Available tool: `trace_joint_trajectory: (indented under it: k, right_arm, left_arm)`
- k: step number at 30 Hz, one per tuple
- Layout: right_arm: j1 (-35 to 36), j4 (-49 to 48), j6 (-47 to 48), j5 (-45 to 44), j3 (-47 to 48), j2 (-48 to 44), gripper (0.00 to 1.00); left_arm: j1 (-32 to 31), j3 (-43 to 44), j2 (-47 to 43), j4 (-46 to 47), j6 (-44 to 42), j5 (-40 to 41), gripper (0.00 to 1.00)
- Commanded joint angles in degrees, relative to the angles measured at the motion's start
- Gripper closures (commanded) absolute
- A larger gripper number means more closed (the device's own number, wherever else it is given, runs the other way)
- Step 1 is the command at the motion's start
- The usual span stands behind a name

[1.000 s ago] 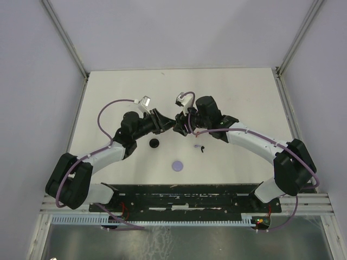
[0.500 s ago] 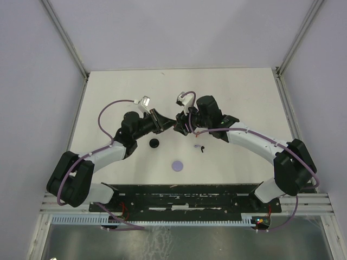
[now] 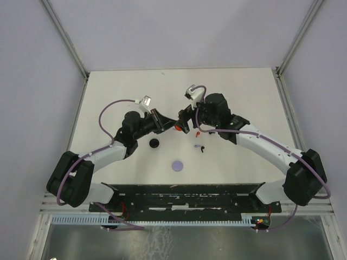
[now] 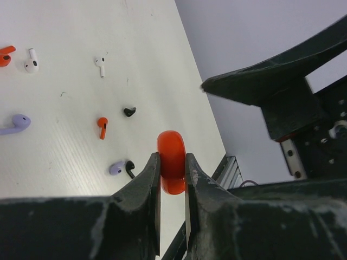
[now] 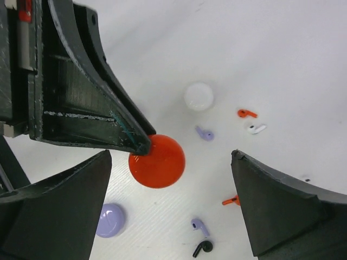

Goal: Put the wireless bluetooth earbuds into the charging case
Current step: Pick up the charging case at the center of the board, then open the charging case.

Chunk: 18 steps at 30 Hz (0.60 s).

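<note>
My left gripper (image 4: 172, 158) is shut on a red round charging case (image 4: 172, 162), held edge-on above the table; the case also shows in the right wrist view (image 5: 157, 161) and the top view (image 3: 177, 129). My right gripper (image 5: 171, 162) is open and empty, its jaws wide apart on either side of the case without touching it. Tiny stemmed earbuds lie on the table below: a red one (image 5: 231, 201), a lavender one (image 5: 198, 225), a black one (image 5: 203, 248), another lavender (image 5: 204, 132), another red (image 5: 246, 113) and a white one (image 5: 256, 129).
A white round case (image 5: 198, 96) and a lavender round case (image 5: 110, 219) lie on the table, and a black round case (image 3: 154, 143) sits by the left arm. The left gripper's finger (image 5: 92, 103) fills the upper left of the right wrist view.
The right arm has drawn back up and to the right, away from the left gripper. The red case now shows between the two grippers. The left arm has barely moved.
</note>
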<state>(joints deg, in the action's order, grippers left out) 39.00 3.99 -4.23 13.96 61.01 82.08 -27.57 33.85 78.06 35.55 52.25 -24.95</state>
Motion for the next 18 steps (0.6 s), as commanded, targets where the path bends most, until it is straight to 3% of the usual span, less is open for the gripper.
trace_joint_trajectory:
  k: [1, 8, 18]
  right_arm:
    - [-1.4, 0.5, -3.1, -7.6, 0.4, -6.6, 0.01]
    - [-1.8, 7.2, -7.8, -19.1, 1.4, -6.7, 0.01]
    - [-1.8, 4.8, -11.6, -16.8, 0.4, -2.2, 0.01]
  left_arm:
    - [0.7, 3.0, -0.1, 0.4, 0.2, 0.3, 0.97]
    - [1.6, 3.1, 1.2, 3.0, 1.4, 0.1, 0.97]
    - [1.7, 1.8, 3.4, 10.1, 5.9, -0.2, 0.97]
